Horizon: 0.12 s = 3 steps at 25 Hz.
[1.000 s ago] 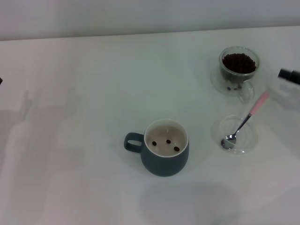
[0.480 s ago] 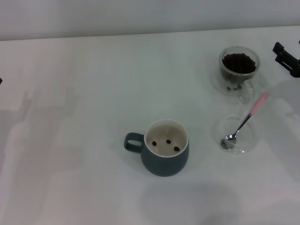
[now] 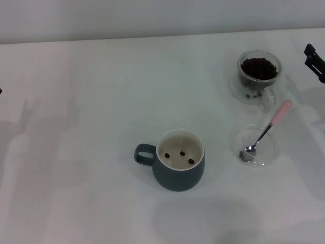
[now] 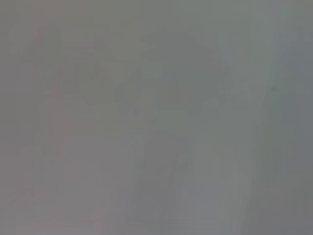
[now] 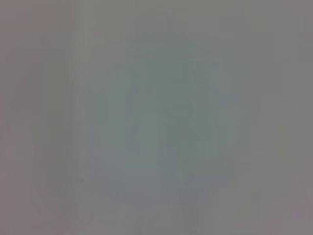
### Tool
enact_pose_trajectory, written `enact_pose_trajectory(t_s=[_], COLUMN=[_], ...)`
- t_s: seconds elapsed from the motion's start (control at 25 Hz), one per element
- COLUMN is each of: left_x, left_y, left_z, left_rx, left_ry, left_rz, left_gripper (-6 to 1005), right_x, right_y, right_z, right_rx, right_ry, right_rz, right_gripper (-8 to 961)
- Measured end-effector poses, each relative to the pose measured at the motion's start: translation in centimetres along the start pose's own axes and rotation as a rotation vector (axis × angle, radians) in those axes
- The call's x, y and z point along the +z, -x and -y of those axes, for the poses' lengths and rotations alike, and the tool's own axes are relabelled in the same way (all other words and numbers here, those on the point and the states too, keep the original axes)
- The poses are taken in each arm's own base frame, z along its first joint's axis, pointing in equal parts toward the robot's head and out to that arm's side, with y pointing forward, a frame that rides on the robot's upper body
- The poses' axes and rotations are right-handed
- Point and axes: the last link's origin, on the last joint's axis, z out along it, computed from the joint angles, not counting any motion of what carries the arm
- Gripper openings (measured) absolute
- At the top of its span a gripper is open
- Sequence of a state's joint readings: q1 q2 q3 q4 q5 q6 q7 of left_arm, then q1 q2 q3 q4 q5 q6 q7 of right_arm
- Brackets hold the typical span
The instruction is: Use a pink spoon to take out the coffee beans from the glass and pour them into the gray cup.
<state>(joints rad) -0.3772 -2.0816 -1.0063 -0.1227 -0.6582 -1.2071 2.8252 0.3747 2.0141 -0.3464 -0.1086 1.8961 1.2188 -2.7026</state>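
The pink spoon (image 3: 264, 131) lies with its metal bowl in a shallow clear dish (image 3: 270, 153), its pink handle end pointing over the rim toward the far right. The glass (image 3: 259, 76) stands just beyond it and holds a heap of coffee beans (image 3: 259, 67). The gray cup (image 3: 179, 170) stands at the middle of the table with its handle to the left and three beans (image 3: 182, 154) inside. My right gripper (image 3: 316, 62) shows only as dark parts at the right edge, to the right of the glass and apart from it. My left arm is a dark sliver (image 3: 0, 91) at the left edge.
The white table (image 3: 91, 127) reaches a pale wall at the back. Both wrist views show only a blank grey surface.
My right gripper has drawn back from near the spoon's handle toward the far right edge. The spoon, glass and cup have not moved.
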Motion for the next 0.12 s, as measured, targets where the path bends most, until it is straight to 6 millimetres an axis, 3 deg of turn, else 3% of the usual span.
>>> enact_pose_trajectory(t_s=[0.12], left_x=[-0.03], left_y=[0.05], left_z=[-0.02], left_rx=[-0.001], left_ry=[0.0], left_rz=[0.002], left_gripper=[864], right_x=[-0.09], right_y=[-0.04], right_z=[0.13], right_rx=[0.012], right_ry=[-0.01], right_rz=[0.0], right_gripper=[861])
